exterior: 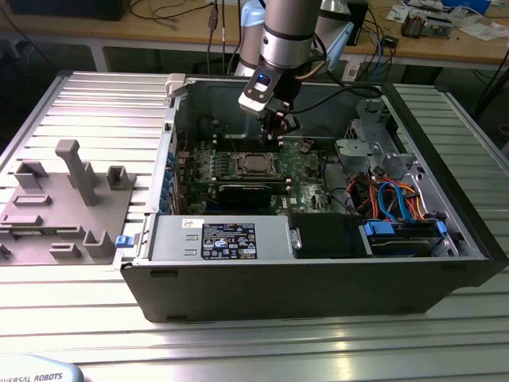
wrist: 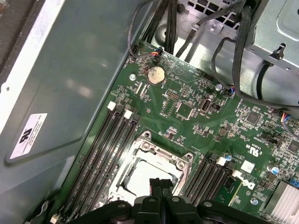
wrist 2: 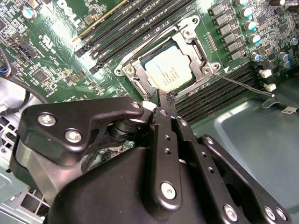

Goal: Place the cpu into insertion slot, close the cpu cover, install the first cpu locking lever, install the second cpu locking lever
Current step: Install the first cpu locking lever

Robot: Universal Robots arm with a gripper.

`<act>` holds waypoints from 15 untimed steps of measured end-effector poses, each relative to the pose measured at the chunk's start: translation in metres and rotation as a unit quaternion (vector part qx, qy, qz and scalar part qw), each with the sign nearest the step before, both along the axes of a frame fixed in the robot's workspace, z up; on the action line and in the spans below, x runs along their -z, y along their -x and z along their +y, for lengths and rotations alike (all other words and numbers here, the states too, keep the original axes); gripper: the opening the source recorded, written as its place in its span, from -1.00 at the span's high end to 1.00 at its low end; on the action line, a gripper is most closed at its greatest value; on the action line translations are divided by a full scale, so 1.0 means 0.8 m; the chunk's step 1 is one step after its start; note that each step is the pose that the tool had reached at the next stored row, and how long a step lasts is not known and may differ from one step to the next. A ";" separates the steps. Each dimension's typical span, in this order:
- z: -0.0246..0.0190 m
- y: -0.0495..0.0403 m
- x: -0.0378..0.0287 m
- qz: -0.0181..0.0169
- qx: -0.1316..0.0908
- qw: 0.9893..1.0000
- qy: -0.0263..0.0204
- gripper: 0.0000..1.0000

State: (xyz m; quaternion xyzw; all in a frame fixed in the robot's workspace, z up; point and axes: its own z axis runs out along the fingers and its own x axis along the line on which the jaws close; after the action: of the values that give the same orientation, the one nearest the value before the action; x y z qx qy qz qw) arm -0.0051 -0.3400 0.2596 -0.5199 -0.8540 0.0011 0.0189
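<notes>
Gripper [wrist: 161, 183] fingers are pressed together, hanging just above the edge of the insertion slot [wrist: 156, 150] in both wrist views. In the second wrist view the cpu [wrist 2: 169, 69] lies flat in the slot. Its silver top is framed by the cpu cover [wrist 2: 197, 52], which lies down over it. That view also brings out a thin locking lever [wrist 2: 243, 84]: the rod runs out from a socket corner across the memory slots [wrist 2: 224, 91], its tip free. The first wrist view looks from another side. Glare whitens the chip's top there, and a coin cell [wrist: 155, 74] and cable bundles [wrist: 243, 56] lie beyond the slot. The exterior view gives the setting: the arm reaches down into an open computer case [exterior: 318, 278] lying on a slatted metal table [exterior: 79, 95]. A grey fixture [exterior: 64, 199] sits at the exterior view's left.
</notes>
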 end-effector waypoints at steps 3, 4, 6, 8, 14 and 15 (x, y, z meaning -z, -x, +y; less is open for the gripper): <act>0.0000 0.000 0.0000 0.000 -0.001 1.000 0.000 0.79; 0.0000 0.000 0.0000 0.000 -0.001 1.000 0.000 0.79; 0.0000 0.000 0.0000 0.000 -0.002 1.000 0.000 0.79; 0.0000 0.000 0.0000 0.000 -0.002 1.000 0.000 0.79; 0.0000 0.000 0.0000 0.000 -0.004 1.000 0.000 0.79; 0.0000 0.000 0.0000 0.000 -0.004 1.000 0.000 0.79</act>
State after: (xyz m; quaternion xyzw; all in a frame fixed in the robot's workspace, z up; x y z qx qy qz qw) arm -0.0051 -0.3400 0.2596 -0.5165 -0.8561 0.0012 0.0189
